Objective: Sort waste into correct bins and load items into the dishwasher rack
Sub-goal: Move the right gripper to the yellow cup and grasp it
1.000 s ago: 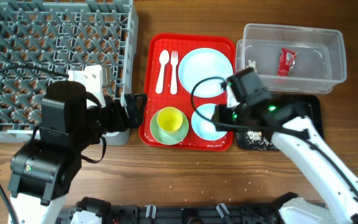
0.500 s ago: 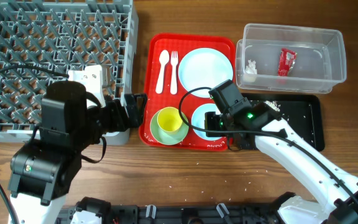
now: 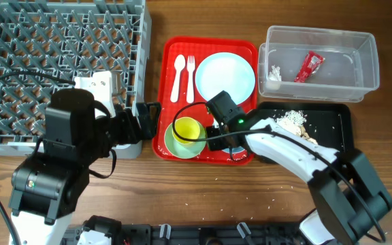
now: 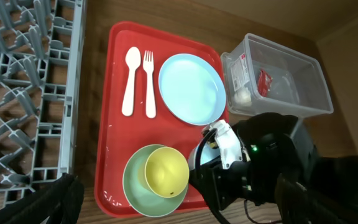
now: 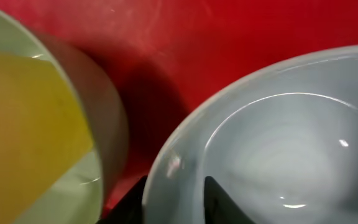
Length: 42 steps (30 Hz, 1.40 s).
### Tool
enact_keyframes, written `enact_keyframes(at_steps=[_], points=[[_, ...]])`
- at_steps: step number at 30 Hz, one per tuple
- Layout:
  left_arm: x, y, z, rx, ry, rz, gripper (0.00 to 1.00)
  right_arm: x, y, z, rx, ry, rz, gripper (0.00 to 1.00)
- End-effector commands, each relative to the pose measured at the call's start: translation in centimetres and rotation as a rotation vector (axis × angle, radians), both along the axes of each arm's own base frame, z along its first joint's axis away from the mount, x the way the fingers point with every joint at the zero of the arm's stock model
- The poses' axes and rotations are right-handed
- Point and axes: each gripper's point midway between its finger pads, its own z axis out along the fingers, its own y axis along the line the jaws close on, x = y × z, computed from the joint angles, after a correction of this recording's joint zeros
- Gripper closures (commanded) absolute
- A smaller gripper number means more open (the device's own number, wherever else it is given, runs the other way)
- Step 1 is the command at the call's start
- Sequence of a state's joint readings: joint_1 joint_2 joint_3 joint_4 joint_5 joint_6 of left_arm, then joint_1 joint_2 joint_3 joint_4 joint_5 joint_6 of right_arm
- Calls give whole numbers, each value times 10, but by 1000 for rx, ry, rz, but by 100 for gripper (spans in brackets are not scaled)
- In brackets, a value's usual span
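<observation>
Bluish bowl at right end effector, grip unclear, yellow cup close beside

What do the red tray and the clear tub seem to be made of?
The red tray looks like glossy moulded plastic: light glints on its smooth surface. The clear tub seems thin transparent plastic: its walls are see-through, slightly cloudy.
</observation>
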State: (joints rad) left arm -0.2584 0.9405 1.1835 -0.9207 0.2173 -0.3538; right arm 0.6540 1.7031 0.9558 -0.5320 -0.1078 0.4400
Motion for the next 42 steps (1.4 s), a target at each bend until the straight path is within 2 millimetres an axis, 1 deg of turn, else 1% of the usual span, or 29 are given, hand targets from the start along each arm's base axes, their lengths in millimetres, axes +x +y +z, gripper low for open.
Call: enact_keyframes(at_steps=[1, 2, 4, 6, 7, 9, 10, 15, 17, 19, 20, 23, 24, 25, 27, 28, 29, 30, 32, 33, 34, 35, 36, 37, 38, 39, 40, 41, 42], points=[[2, 2, 8, 2, -25, 7, 0, 10, -10, -3, -63, -45, -50, 82], [2, 2, 8, 2, -25, 7, 0, 15, -17, -2, -91, -66, -97, 84], [2, 2, 8, 2, -25, 7, 0, 17, -17, -2, -74, -61, -104, 96], [2, 2, 9, 2, -25, 7, 0, 14, -15, 4, -64, -53, -92, 96], [2, 2, 8, 2, -25, 7, 0, 15, -14, 13, -57, -61, -93, 96], [2, 2, 8, 2, -25, 7, 0, 20, -8, 41, 0, -109, -92, 96], [2, 2, 8, 2, -25, 7, 0, 21, -6, 47, 16, -120, -92, 96], [2, 2, 8, 2, -25, 7, 0, 18, -7, 48, 16, -111, -92, 96], [2, 2, 8, 2, -25, 7, 0, 16, -5, 49, 32, -102, -91, 96], [2, 2, 8, 2, -25, 7, 0, 18, -8, 49, 13, -114, -99, 95], [2, 2, 8, 2, -25, 7, 0, 17, -11, 47, -2, -116, -94, 90], [2, 2, 8, 2, -25, 7, 0, 15, -15, 44, -23, -111, -89, 54], [2, 2, 8, 2, -25, 7, 0, 15, -14, 45, -20, -113, -93, 44], [2, 2, 8, 2, -25, 7, 0, 17, -13, 51, -10, -123, -95, 43], [2, 2, 8, 2, -25, 7, 0, 21, -10, 69, 15, -154, -98, 43], [2, 2, 8, 2, -25, 7, 0, 21, -10, 100, 60, -212, -93, 43], [2, 2, 8, 2, -25, 7, 0, 18, -12, 117, 84, -241, -95, 43], [2, 2, 8, 2, -25, 7, 0, 16, -14, 128, 101, -261, -97, 43], [2, 2, 8, 2, -25, 7, 0, 7, -17, 170, 194, -344, -100, 39], [1, 1, 9, -3, -25, 4, 0, 1, -12, 186, 260, -362, -79, 39], [1, -2, 11, -35, -22, 1, 0, -2, -9, 190, 281, -359, -64, 40], [-2, -8, 12, -74, -2, -11, 0, -6, -5, 189, 294, -347, -30, 44], [-2, -9, 13, -88, 2, -10, 0, -8, -1, 183, 300, -319, -15, 49], [-3, -11, 13, -97, 7, -20, 0, -8, 4, 169, 287, -273, -5, 52], [-7, -10, 7, -76, 26, -30, 0, -2, 7, 149, 249, -231, -8, 52], [-11, -6, 0, -56, 57, -15, 0, 3, 11, 131, 223, -198, -8, 53], [-17, -2, -7, -57, 105, 12, 0, 10, 16, 112, 201, -169, -12, 55], [-24, 5, -12, -60, 142, 46, 0, 19, 23, 93, 188, -148, -12, 56], [-28, 13, -12, -60, 148, 73, 0, 23, 29, 83, 186, -143, -9, 56]])
